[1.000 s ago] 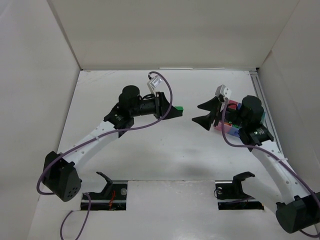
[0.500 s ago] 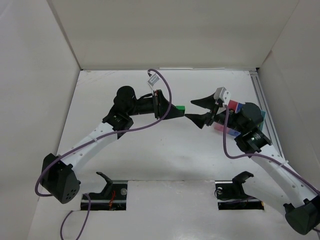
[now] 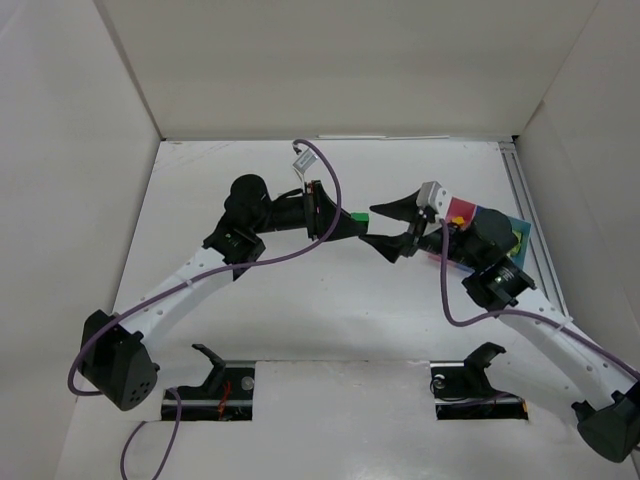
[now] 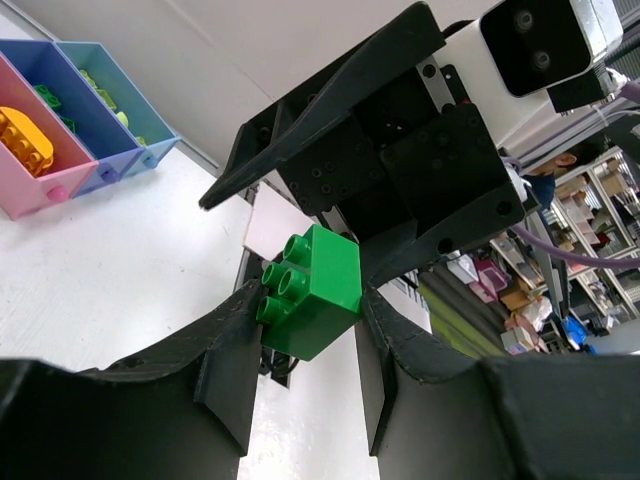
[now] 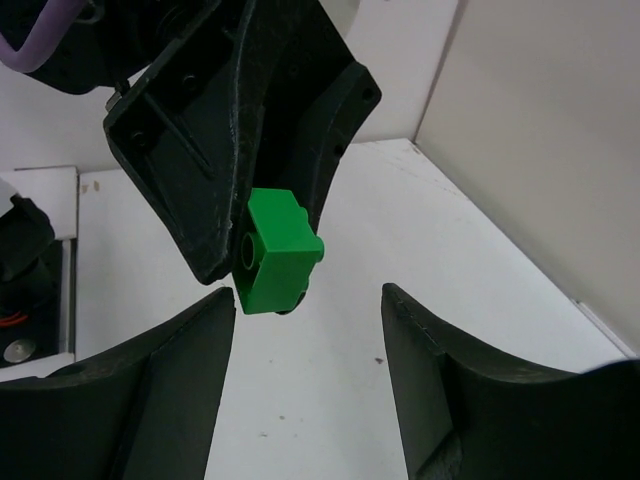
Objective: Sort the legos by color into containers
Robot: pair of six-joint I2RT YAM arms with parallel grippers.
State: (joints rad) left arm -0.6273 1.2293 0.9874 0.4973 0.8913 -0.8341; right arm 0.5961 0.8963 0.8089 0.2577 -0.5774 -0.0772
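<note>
Now one bright green studded plastic brick [image 4: 318, 290] hangs above the white table [image 3: 300, 310], pinched in the left pincer [image 3: 351, 222].

Just beyond it the right pincer [image 3: 367, 225] gapes wide, its fingers spread to either side of the brick; contact cannot be told. A second ago it stood well to the right and has since closed in. At the table's right side sit three joined square plastic bins [image 3: 524, 228]: the pink bin [image 4: 30, 195] holds one orange-yellow brick [image 4: 25, 140], the dark blue bin [image 4: 105, 160] at least two dark green pieces [image 4: 45, 97], and the light blue bin [image 4: 158, 148] at least two pale yellow-green pieces [image 4: 100, 85].
</note>
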